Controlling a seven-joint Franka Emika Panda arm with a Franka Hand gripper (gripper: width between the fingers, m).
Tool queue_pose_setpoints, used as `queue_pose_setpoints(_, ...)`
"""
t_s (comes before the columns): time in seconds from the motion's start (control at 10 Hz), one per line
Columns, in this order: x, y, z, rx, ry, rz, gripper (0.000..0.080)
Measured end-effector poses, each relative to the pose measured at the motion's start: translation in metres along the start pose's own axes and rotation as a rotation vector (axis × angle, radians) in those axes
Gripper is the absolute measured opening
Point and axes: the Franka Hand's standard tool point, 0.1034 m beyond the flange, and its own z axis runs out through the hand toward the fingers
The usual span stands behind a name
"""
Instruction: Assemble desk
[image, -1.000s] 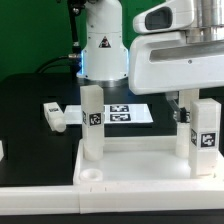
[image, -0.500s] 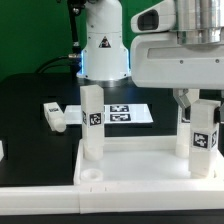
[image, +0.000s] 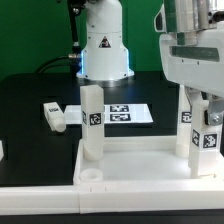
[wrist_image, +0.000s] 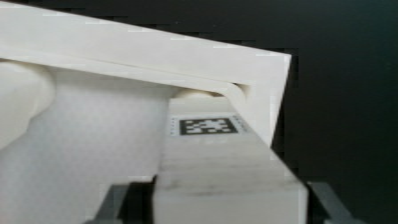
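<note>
On a black table (image: 30, 100), the white desk panel (image: 130, 165) fills the foreground. One leg (image: 92, 122) stands upright near its 9 o'clock corner; the gripper (image: 203, 100) clamps another tagged leg (image: 205, 140) upright at 3 o'clock. Behind lie the marker board (image: 125, 113) and a loose leg (image: 54, 116).

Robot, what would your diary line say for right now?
step: desk leg fitting | gripper: shut on leg | leg: upright at panel corner on exterior view's right | another leg: standing on panel
</note>
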Motion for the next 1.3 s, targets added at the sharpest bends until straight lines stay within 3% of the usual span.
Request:
queue_pose_setpoints(0.1,0.001,0.000,0.000,0.000,0.004,-0.052,0.0289)
queue_pose_setpoints(0.2,0.007,-0.002,-0.001,0.010,0.013,-0.290,0.0358)
queue_pose_setpoints(0.3,0.008,-0.004,-0.001,0.008,0.018,-0.510,0.0358)
queue_pose_setpoints(0.4,0.008,-0.003,-0.001,0.007,0.018,-0.533,0.0555)
queue_pose_setpoints(0.5,0.008,-0.003,-0.001,0.007,0.018,-0.578,0.0628)
queue_pose_setpoints(0.7,0.008,-0.003,-0.001,0.003,0.021,-0.754,0.0645)
queue_pose_setpoints(0.8,0.002,-0.004,-0.002,-0.029,0.044,-0.942,0.0645)
queue_pose_setpoints(1.0,-0.003,-0.005,-0.003,-0.041,0.048,-1.328,0.0649)
queue_pose_setpoints(1.2,-0.004,-0.003,-0.002,-0.040,0.047,-1.300,0.0649)
queue_pose_setpoints(1.3,-0.003,-0.003,-0.002,-0.042,0.048,-1.308,0.0547)
